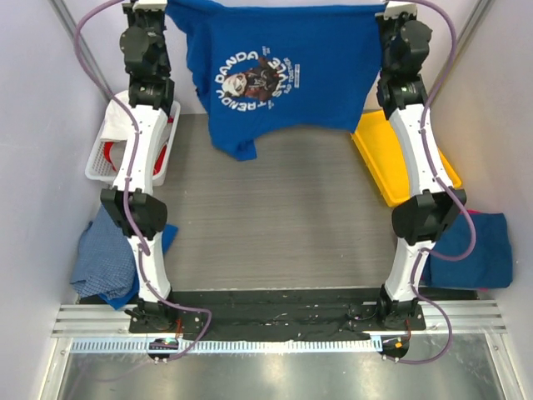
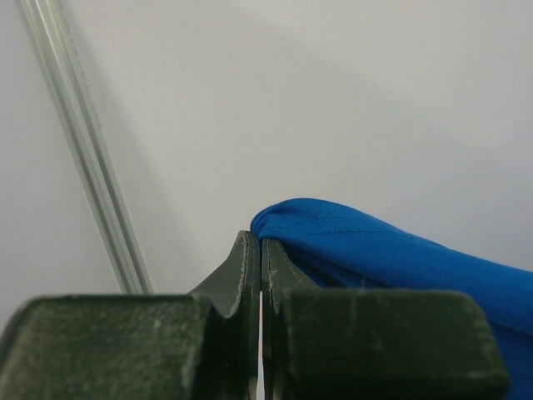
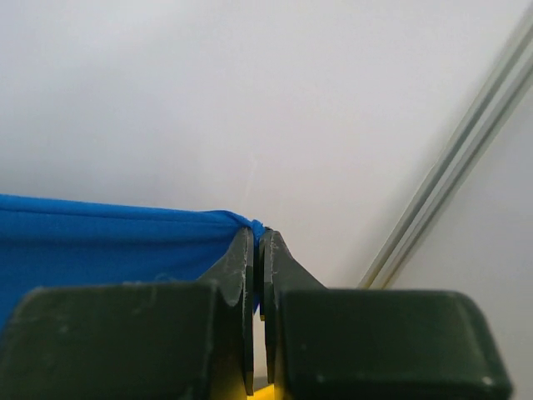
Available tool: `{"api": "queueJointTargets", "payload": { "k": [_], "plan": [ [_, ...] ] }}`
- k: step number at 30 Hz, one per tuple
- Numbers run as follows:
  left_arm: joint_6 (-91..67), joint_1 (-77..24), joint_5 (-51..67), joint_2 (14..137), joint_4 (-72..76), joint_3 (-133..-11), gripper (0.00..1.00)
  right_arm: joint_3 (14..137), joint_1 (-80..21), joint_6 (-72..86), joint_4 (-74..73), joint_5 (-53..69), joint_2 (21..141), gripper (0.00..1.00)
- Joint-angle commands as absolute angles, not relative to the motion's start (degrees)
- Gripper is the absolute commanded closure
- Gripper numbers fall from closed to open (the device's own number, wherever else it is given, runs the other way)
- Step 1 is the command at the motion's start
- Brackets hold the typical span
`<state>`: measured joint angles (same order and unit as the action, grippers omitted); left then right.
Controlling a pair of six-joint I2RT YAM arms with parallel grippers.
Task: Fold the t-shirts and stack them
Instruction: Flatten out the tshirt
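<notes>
top: high, from behind, looking down | wrists: close along jaws, toward wall (image 2: 333, 100) | shared: blue t-shirt (image 1: 283, 75) edge

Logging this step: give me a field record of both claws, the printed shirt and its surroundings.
left claw: shut on printed shirt
right claw: shut on printed shirt
printed shirt: royal blue, hanging spread between both claws
white basket: left side
yellow tray: right side
left blue cloth: near left, crumpled
right blue cloth: near right, pink edge showing
</notes>
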<state>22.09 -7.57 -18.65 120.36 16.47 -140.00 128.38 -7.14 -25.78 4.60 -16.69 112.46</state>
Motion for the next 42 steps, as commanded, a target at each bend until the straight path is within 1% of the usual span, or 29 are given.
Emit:
{"api": "queueJointTargets", "payload": {
  "k": [1, 3, 4, 6, 7, 10, 11, 13, 14, 17, 18, 20, 21, 22, 24, 27, 29, 32, 33, 35, 37, 38, 39, 42],
  "plan": [
    [20.9, -6.4, -20.6, 110.0, 25.3, -135.8, 1.0, 129.5, -6.4, -26.2, 10.5, -19.4, 106.0, 0.99],
    [21.9, -6.4, -20.9, 107.2, 25.1, -130.6, 1.0, 126.4, -6.5, -25.1, 9.9, -19.2, 101.6, 0.99],
    [22.1, -6.4, -20.7, 103.5, 25.1, -128.6, 1.0, 122.0, -6.5, -24.7, 9.5, -18.9, 99.5, 0.99],
    [22.2, -6.6, -20.4, 100.1, 24.0, -123.8, 1.0, 117.1, -6.7, -24.1, 8.5, -17.9, 93.0, 0.99],
    [22.4, -6.8, -20.5, 98.2, 23.2, -122.7, 1.0, 113.0, -7.0, -23.9, 7.7, -17.8, 91.0, 0.99],
    [22.6, -7.6, -19.8, 91.0, 19.5, -118.7, 1.0, 107.3, -7.5, -23.0, 3.3, -17.1, 83.1, 0.99],
    [22.8, -8.2, -19.7, 86.7, 18.7, -117.4, 1.0, 105.7, -7.6, -22.9, 2.6, -17.1, 80.7, 0.99],
    [22.8, -8.7, -19.4, 82.5, 17.1, -113.3, 1.0, 101.5, -7.6, -22.3, 0.9, -16.9, 74.4, 0.99],
    [22.5, -9.0, -19.5, 77.7, 16.4, -112.1, 1.0, 100.4, -7.6, -22.0, 0.4, -16.7, 72.4, 0.99],
    [21.4, -9.0, -19.3, 71.0, 12.8, -107.7, 1.0, 98.0, -7.6, -20.3, -3.9, -16.1, 65.5, 0.99],
    [20.8, -9.0, -18.5, 66.6, 10.6, -105.8, 1.0, 98.1, -7.6, -19.9, -6.5, -15.9, 63.7, 0.99],
    [19.6, -8.9, -17.1, 62.2, 8.4, -102.7, 1.0, 98.0, -7.6, -18.7, -9.0, -14.1, 59.3, 0.99],
    [19.3, -9.0, -15.2, 57.4, 6.2, -101.5, 1.0, 98.1, -7.6, -18.4, -10.9, -13.7, 57.8, 0.99],
    [18.3, -9.0, -14.6, 55.2, 5.2, -100.4, 1.0, 98.3, -7.6, -18.2, -12.2, -13.4, 55.3, 0.99],
    [18.1, -8.9, -12.3, 48.4, 2.8, -96.5, 1.0, 99.7, -7.6, -17.8, -16.2, -12.4, 53.2, 0.99],
    [18.2, -9.0, -10.4, 41.5, 1.1, -91.9, 1.0, 99.8, -7.6, -18.1, -20.5, -11.7, 49.2, 0.99],
    [19.8, -8.9, -9.3, 39.7, 0.3, -89.1, 1.0, 98.7, -7.6, -18.5, -22.4, -11.3, 46.8, 0.99],
    [22.8, -9.0, -8.8, 39.1, 0.2, -85.0, 1.0, 93.6, -7.6, -20.2, -22.1, -11.7, 45.2, 0.99],
    [23.8, -9.0, -8.9, 39.5, 0.7, -83.8, 1.0, 90.0, -7.6, -21.0, -21.4, -12.0, 44.8, 0.99],
    [25.2, -9.0, -9.6, 41.2, 3.9, -79.1, 1.0, 85.8, -7.6, -21.7, -19.4, -12.5, 44.6, 0.99],
    [27.2, -8.9, -9.5, 42.6, 6.8, -75.3, 1.0, 78.7, -7.6, -22.6, -17.1, -12.7, 44.7, 0.99],
    [27.8, -8.9, -9.6, 44.3, 10.1, -71.4, 1.0, 76.3, -7.5, -22.9, -14.3, -12.7, 45.1, 0.99],
    [29.0, -8.9, -9.7, 45.7, 12.0, -69.5, 1.0, 71.8, -7.6, -23.4, -12.5, -12.7, 46.3, 0.99],
    [31.1, -8.3, -8.6, 51.7, 18.2, -62.2, 1.0, 65.4, -7.6, -24.0, -6.9, -13.5, 50.3, 0.99]
  ]
}}
